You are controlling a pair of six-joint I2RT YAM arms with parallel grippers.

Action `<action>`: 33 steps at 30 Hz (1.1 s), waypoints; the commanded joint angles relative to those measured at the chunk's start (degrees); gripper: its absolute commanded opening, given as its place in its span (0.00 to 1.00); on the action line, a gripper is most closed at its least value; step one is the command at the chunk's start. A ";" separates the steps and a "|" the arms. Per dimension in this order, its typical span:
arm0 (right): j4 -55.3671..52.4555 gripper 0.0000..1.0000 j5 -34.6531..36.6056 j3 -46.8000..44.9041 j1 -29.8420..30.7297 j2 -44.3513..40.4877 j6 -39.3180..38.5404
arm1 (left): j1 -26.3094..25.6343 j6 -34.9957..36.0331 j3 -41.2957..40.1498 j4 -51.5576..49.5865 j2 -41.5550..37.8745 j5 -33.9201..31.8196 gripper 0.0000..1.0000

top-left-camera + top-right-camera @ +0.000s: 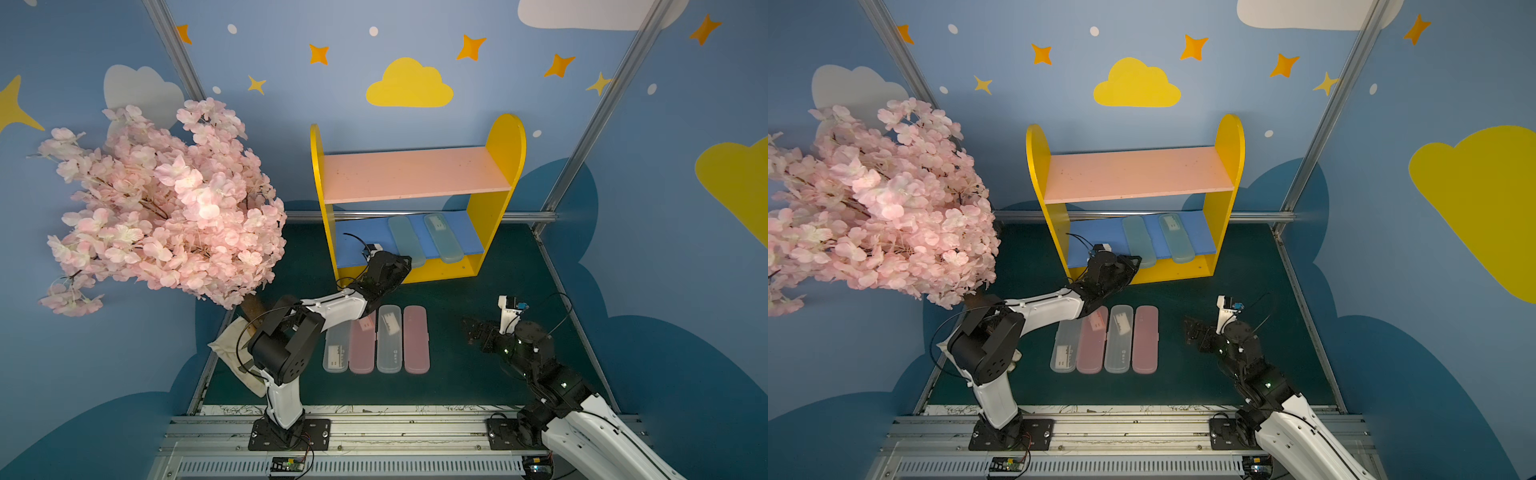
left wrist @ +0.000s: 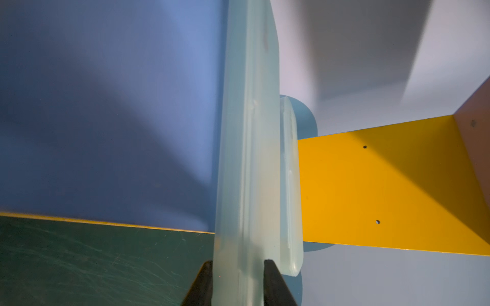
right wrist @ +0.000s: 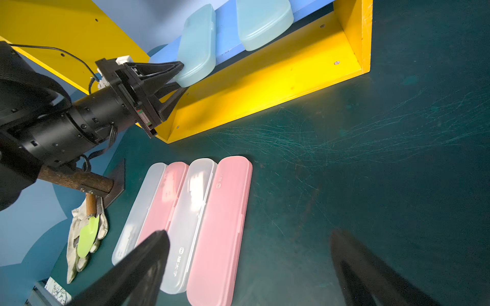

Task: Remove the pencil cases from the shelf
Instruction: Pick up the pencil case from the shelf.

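Note:
The shelf (image 1: 496,232) has yellow sides, a bare pink board and a blue board (image 1: 357,249). Two pale teal pencil cases lie on the blue board, sticking out over its front edge. My left gripper (image 2: 238,265) is shut on the near end of the left teal case (image 2: 246,159), one black finger on each long side. The other teal case (image 1: 442,237) lies beside it. Two frosted white and two pink cases (image 1: 416,338) lie side by side on the green mat. My right gripper (image 3: 249,233) hangs open and empty over the mat to their right.
A pink blossom tree (image 1: 166,199) crowds the left side, its trunk beside my left arm. A glove with a green trowel (image 3: 87,233) lies at its foot. Metal frame posts and a rail (image 1: 415,216) run behind the shelf.

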 commanded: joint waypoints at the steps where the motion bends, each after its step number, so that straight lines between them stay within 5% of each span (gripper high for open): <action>1: 0.24 0.99 1.06 -0.27 -0.25 -0.60 -0.37 | 0.16 0.06 0.30 0.82 0.45 1.68 0.22; 18: 0.85 0.98 -7.32 2.02 -0.30 -2.77 -1.90 | 0.20 3.28 -8.13 3.76 -14.54 8.34 0.07; 33: 14.54 0.96 -32.69 10.22 -3.12 13.69 12.31 | -0.92 2.66 -24.02 3.09 -36.54 17.43 0.05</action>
